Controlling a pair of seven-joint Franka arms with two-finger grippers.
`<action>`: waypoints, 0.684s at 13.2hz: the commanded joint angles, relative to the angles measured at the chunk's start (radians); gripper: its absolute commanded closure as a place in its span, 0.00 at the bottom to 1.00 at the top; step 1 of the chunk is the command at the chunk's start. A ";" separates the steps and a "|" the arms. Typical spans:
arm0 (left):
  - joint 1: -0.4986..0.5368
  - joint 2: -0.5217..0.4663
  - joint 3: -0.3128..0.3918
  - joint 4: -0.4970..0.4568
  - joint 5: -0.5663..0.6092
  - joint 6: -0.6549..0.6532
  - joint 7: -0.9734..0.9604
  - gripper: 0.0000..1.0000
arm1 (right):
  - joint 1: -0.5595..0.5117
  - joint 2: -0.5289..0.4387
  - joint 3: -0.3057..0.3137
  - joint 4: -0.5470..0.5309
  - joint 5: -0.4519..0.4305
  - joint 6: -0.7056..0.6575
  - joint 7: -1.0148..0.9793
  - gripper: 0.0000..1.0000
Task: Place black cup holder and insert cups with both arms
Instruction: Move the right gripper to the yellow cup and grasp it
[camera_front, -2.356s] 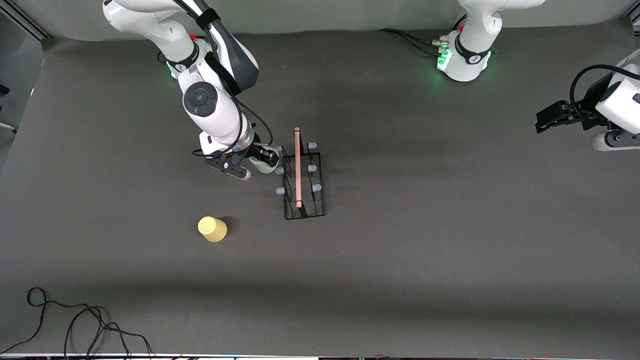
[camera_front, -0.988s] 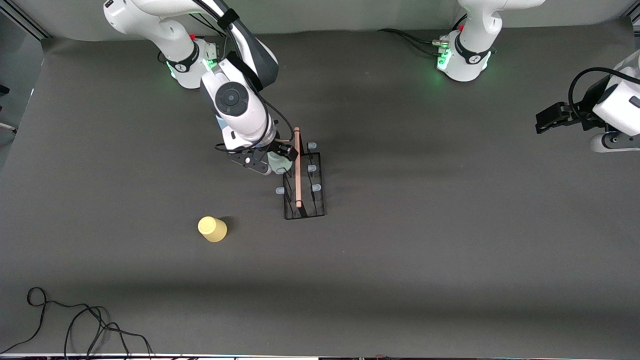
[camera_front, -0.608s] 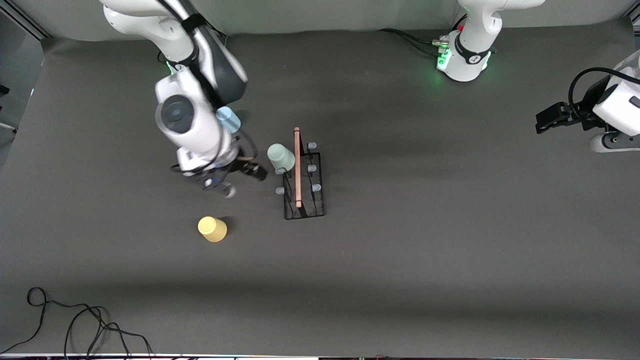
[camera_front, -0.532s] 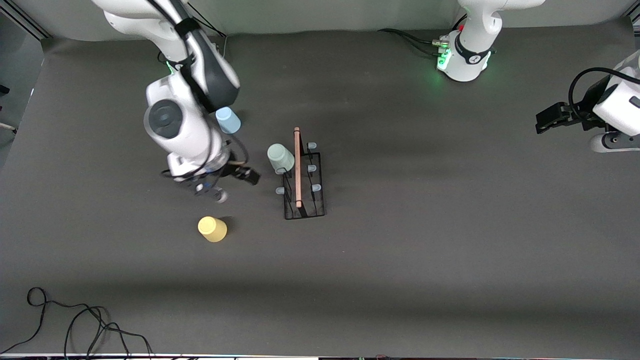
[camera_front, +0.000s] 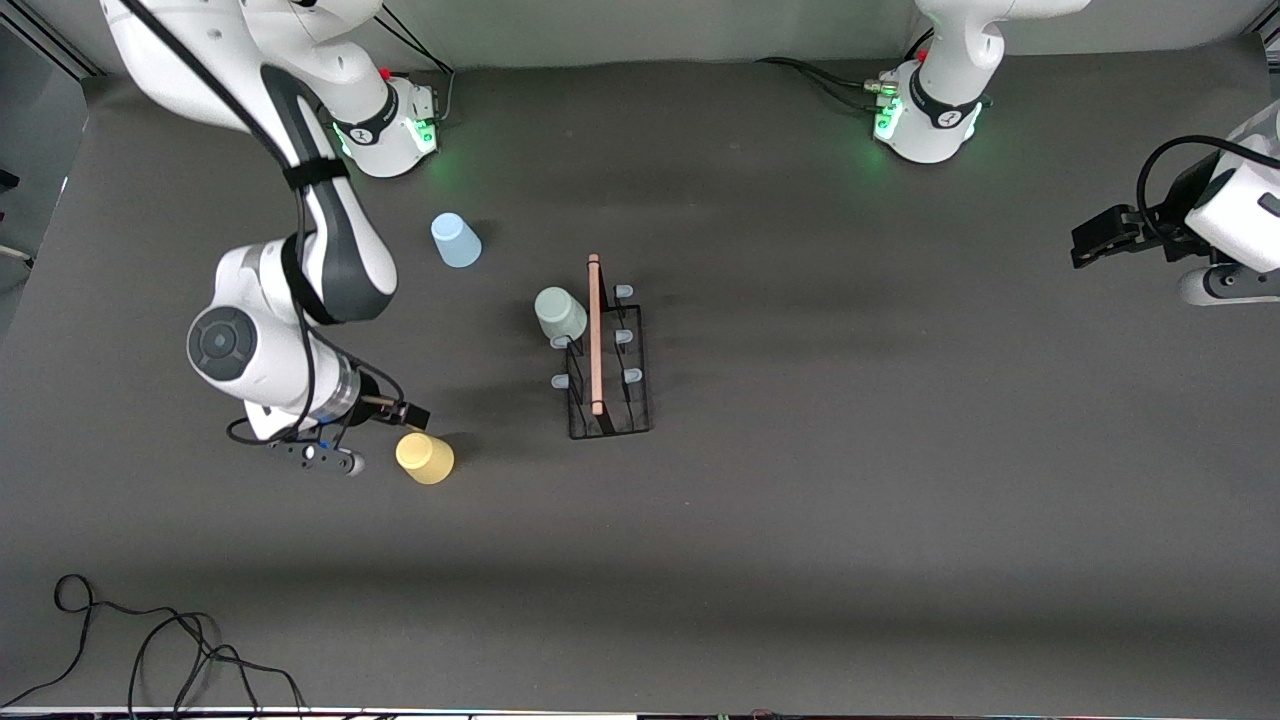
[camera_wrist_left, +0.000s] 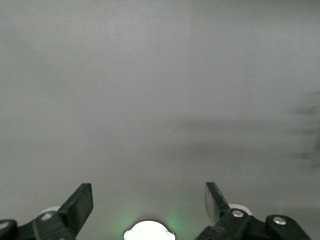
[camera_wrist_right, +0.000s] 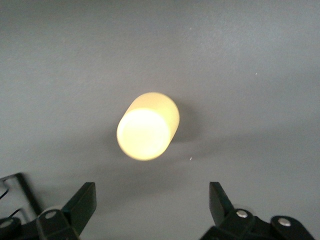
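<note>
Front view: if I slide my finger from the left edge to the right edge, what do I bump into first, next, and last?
Right gripper → yellow cup → light blue cup → grey-green cup → black cup holder → left gripper.

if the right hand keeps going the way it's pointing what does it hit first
Most likely the yellow cup: it stands just ahead of the open right hand, apart from it. Depth is unclear, so the hand might pass above it.

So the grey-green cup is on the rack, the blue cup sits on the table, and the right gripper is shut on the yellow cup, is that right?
Not quite. The right gripper is open and empty, with the yellow cup standing free on the table, as the right wrist view shows. The rest holds: the grey-green cup is on the rack, and the blue cup sits on the table.
</note>
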 joint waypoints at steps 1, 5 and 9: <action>0.004 -0.016 -0.004 -0.020 0.014 0.016 0.015 0.00 | -0.009 0.060 0.003 0.036 0.088 0.056 -0.064 0.00; -0.001 -0.016 -0.004 -0.019 0.014 0.014 0.014 0.00 | -0.018 0.166 0.003 0.109 0.153 0.091 -0.117 0.00; -0.004 -0.018 -0.004 -0.019 0.014 0.014 0.014 0.00 | -0.018 0.212 0.003 0.119 0.153 0.127 -0.117 0.00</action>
